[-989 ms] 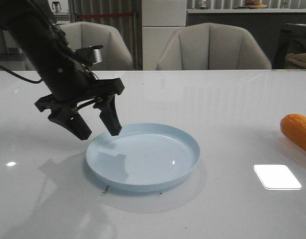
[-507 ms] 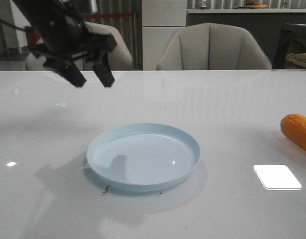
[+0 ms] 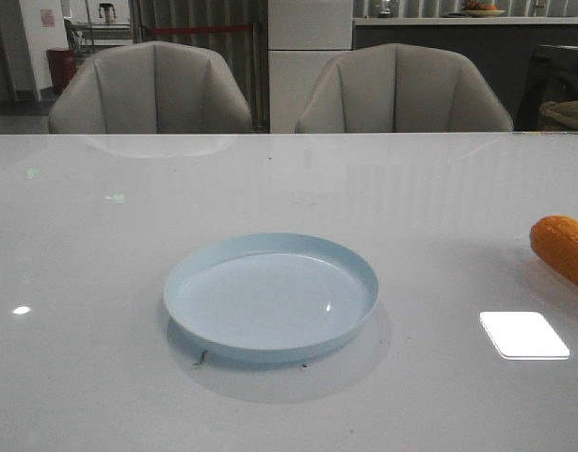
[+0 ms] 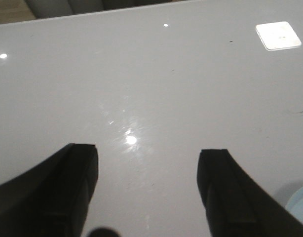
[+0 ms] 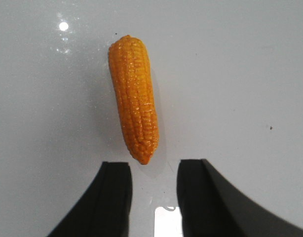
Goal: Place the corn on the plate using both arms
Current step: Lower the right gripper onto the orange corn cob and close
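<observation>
Right jaws [image 5: 154, 197] parted, empty, corn [image 5: 134, 96] tip just ahead of them on bench [image 3: 440, 188]; straddle cob mid-length before closing. Left jaws [image 4: 146, 192] wide, empty. Plate [image 3: 270, 298] bare.

dim light, glare on table [image 3: 440, 188]

No legible text, labels, brands or nos. in any view. Small red-and-white notice on the far wall [image 3: 48, 17], front view: too small and blurred to read. Corn [image 5: 133, 97] and plate [image 3: 270, 298]: no markings visible.
</observation>
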You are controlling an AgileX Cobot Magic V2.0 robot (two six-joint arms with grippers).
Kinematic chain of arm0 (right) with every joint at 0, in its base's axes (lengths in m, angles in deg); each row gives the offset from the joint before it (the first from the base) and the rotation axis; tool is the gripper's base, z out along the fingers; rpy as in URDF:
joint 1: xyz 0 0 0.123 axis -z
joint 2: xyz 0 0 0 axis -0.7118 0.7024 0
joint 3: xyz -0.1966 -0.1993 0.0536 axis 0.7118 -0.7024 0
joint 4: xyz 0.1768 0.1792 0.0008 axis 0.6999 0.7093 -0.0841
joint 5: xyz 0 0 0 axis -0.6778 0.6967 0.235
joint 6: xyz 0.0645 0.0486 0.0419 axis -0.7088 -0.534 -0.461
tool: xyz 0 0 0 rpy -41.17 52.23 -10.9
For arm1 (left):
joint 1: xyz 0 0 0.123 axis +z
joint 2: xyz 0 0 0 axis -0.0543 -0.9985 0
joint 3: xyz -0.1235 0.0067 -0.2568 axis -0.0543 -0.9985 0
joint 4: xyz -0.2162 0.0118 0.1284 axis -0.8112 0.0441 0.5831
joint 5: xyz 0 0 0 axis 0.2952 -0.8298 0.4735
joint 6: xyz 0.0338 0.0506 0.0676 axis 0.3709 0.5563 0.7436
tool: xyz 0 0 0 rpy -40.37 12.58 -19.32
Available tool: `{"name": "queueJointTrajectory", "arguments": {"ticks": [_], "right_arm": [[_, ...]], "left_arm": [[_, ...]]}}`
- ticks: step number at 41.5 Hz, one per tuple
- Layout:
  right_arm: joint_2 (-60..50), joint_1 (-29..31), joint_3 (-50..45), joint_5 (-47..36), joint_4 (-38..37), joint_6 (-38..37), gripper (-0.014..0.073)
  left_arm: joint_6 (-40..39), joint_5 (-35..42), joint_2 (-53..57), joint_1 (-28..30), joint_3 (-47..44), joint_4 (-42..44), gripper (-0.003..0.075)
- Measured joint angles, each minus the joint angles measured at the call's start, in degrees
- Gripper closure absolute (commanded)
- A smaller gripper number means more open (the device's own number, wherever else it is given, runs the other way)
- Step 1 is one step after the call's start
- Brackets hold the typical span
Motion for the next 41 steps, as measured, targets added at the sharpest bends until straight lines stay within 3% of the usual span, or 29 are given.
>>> {"name": "queueJointTrajectory", "arguments": {"ticks": [8, 17, 41], "right_arm": [[0.00, 0.00, 0.00, 0.00, 0.00, 0.00, 0.0244], [0.00, 0.00, 0.00, 0.00, 0.00, 0.00, 0.0244], [4.71, 0.00, 3.81, 2.28, 0.00, 0.34, 0.0239]], "left_arm": [[-0.35, 7.31, 11.23, 3.37, -16.81, 0.18, 0.0225], [-0.35, 9.98, 20.61, 3.61, -27.90, 0.18, 0.0225], [-0.35, 10.36, 24.30, 3.61, -31.44, 0.18, 0.0225]]}}
